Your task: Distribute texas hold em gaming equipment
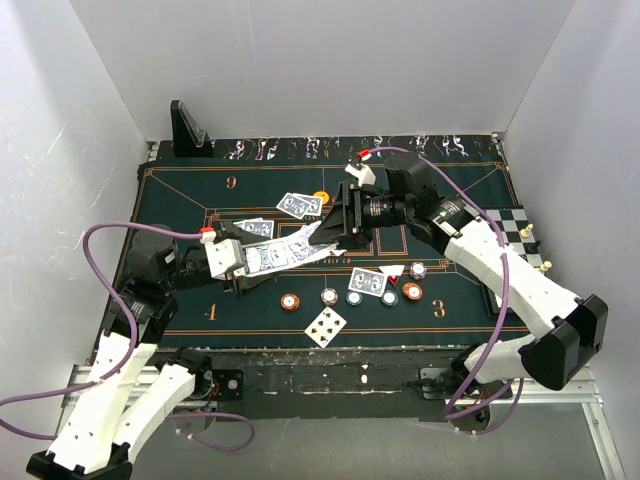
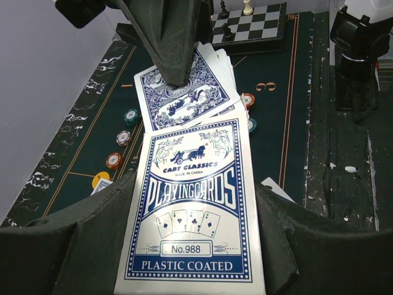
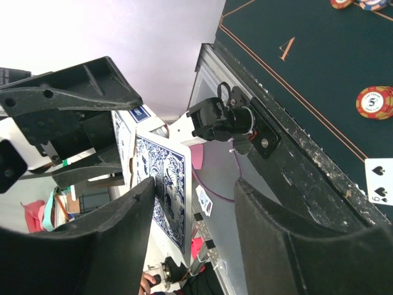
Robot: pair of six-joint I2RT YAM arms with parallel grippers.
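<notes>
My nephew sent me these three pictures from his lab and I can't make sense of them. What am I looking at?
Two white robot arms at a dark green card table. One picture looks down from above; the other two come from cameras on each wrist. The left gripper is shut on a blue-and-white playing card box with blue-backed cards fanning out. The right gripper is around the top card, not clearly pinching it. Round poker chips and a face-up six of spades lie on the green felt.

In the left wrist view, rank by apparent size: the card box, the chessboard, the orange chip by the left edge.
1. Card box, by far the largest, though it sits right at the camera.
2. Chessboard, far away and cut off by the frame's top edge.
3. Orange chip, smallest.
</notes>
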